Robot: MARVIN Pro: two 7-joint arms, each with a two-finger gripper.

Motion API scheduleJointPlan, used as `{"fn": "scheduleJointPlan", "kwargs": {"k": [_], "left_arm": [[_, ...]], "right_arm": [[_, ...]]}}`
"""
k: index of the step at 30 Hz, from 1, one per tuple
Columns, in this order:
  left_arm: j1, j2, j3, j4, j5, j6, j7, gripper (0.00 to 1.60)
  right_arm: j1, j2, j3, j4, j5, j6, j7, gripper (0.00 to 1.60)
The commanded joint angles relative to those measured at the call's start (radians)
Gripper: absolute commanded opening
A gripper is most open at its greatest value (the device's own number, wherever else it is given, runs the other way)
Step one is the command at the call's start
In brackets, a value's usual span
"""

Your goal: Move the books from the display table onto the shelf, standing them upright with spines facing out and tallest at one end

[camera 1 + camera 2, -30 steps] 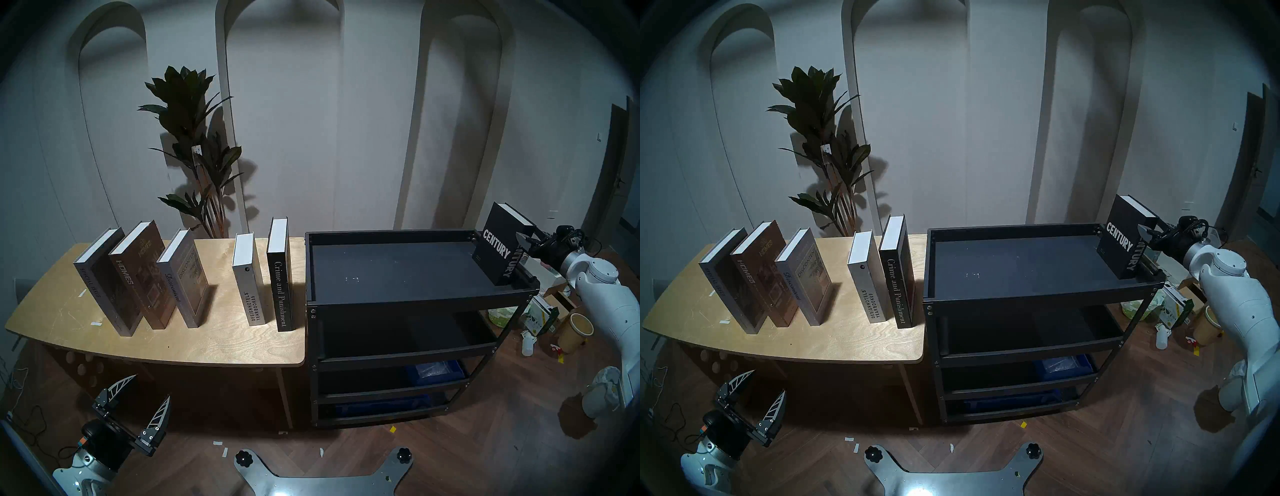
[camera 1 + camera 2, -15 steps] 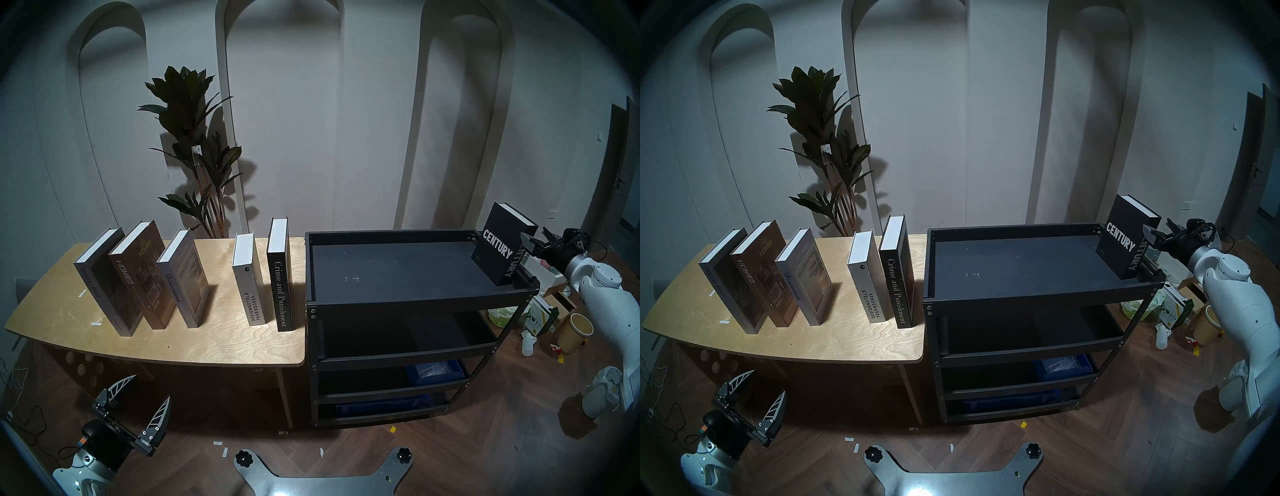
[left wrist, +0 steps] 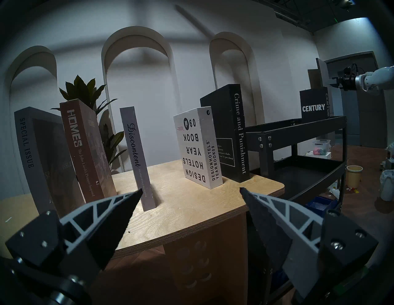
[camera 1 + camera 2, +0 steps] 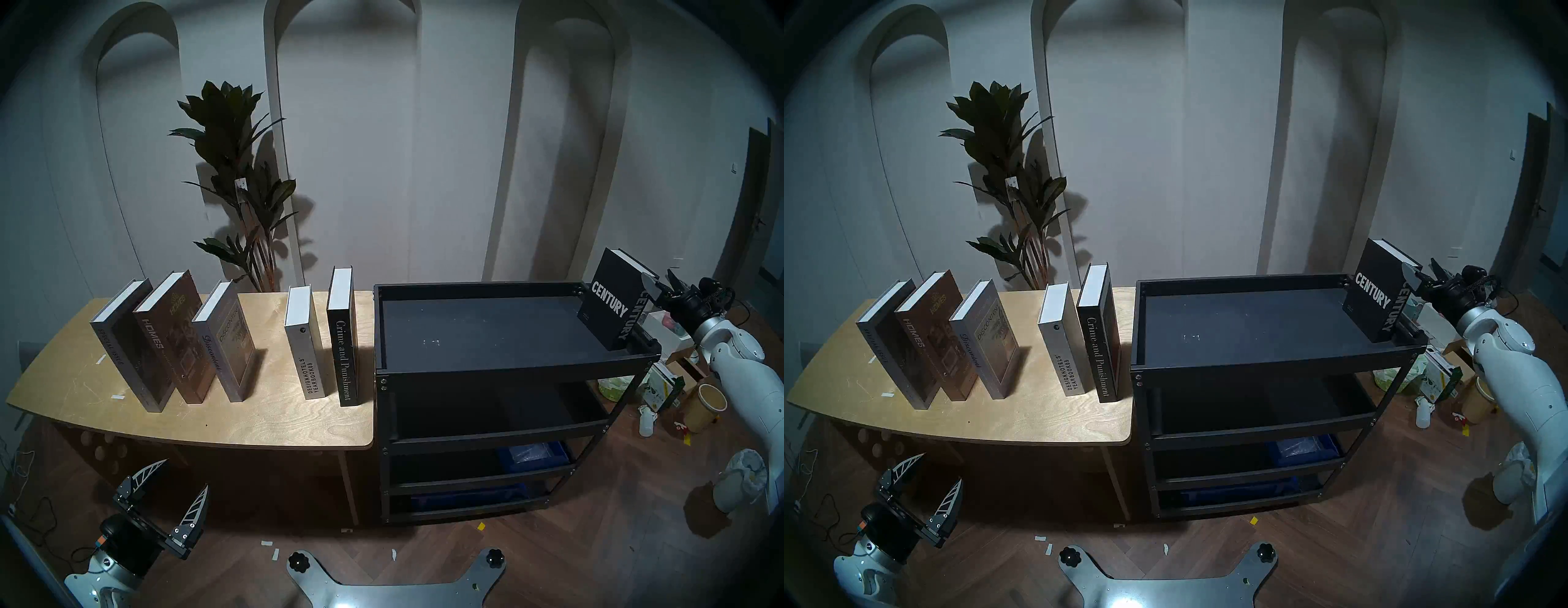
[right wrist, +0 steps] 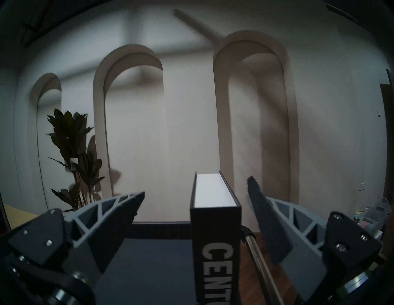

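Observation:
Five books stand on the display table (image 4: 275,420): grey Special Issue (image 4: 123,339), brown Homes (image 4: 169,335), grey Discontent (image 4: 225,339), white Design Hotels Yearbook (image 4: 303,344) and black Crime and Punishment (image 4: 343,339). The three on the left stand upright. The black Century book (image 4: 611,297) stands upright at the right end of the shelf (image 4: 488,335), spine toward me. My right gripper (image 4: 659,278) is open just in front of its top. In the right wrist view the fingers (image 5: 266,215) flank the spine (image 5: 215,251) without touching. My left gripper (image 4: 185,473) is held open in front of the table, higher than its top.
A tall potted plant (image 4: 237,170) stands behind the table. The shelf's lower tiers hold a blue bin (image 4: 532,454). Boxes, a paper tub (image 4: 706,407) and bags clutter the floor right of the shelf. My base plate (image 4: 394,581) is at the bottom.
My right gripper has opened off the Century book and drawn back and up a little. The book stays standing on the shelf. The left arm has not moved.

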Motion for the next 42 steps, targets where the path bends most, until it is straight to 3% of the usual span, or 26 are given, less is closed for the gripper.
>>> {"fn": "scheduleJointPlan", "kwargs": {"k": [1, 10, 26, 42], "left_arm": [[-0.003, 0.002, 0.002, -0.011, 0.0, -0.002, -0.002, 1.6], [-0.004, 0.002, 0.002, -0.007, 0.0, -0.002, -0.001, 1.6], [-0.005, 0.003, 0.0, 0.0, 0.0, -0.002, 0.001, 1.6], [0.01, 0.016, -0.058, 0.038, -0.011, -0.004, 0.01, 1.6]], "right_arm": [[-0.073, -0.01, 0.063, -0.11, 0.063, -0.071, 0.027, 1.6], [-0.101, -0.15, 0.007, -0.255, 0.095, -0.113, 0.046, 1.6], [-0.132, -0.343, -0.202, -0.473, 0.106, -0.176, 0.042, 1.6], [-0.191, -0.505, -0.394, -0.684, 0.058, -0.257, 0.027, 1.6]]}}
